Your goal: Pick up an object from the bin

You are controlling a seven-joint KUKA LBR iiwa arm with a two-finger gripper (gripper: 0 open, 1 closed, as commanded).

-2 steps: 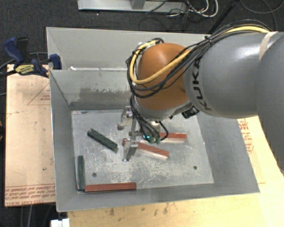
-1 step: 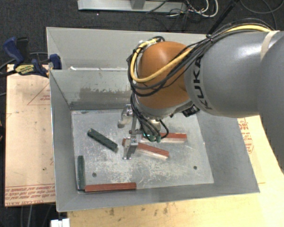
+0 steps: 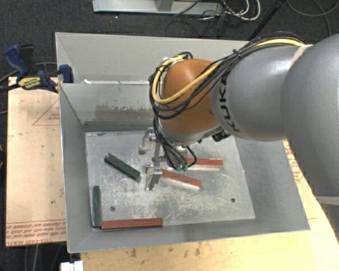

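Tool point(image 3: 151, 173) is set low over the floor of the bin point(image 3: 73, 151). Whether it is open or closed cannot be told, since much of it is hidden under the orange cover point(image 3: 186, 103) of the wrist. Nothing is seen gripped.

Two candidates lie closest. A green bar point(image 3: 122, 167) has its near end just left of the tool. A red bar point(image 3: 182, 180) has its near end just right of the tool, possibly touching it. A second red bar point(image 3: 206, 163) lies further right, behind the first.

A miss is judged the main risk. The tool sits between the two bar ends rather than squarely across either, so only a tip could be caught, and the bar could pivot out or be nudged aside. Both bars lie flat on the floor, so a scrape against the metal is also possible if the tool is driven lower.

The arm point(image 3: 282, 89) is extended in from the right, with the wrist bent steeply down and cables point(image 3: 175, 89) looped over the cover.
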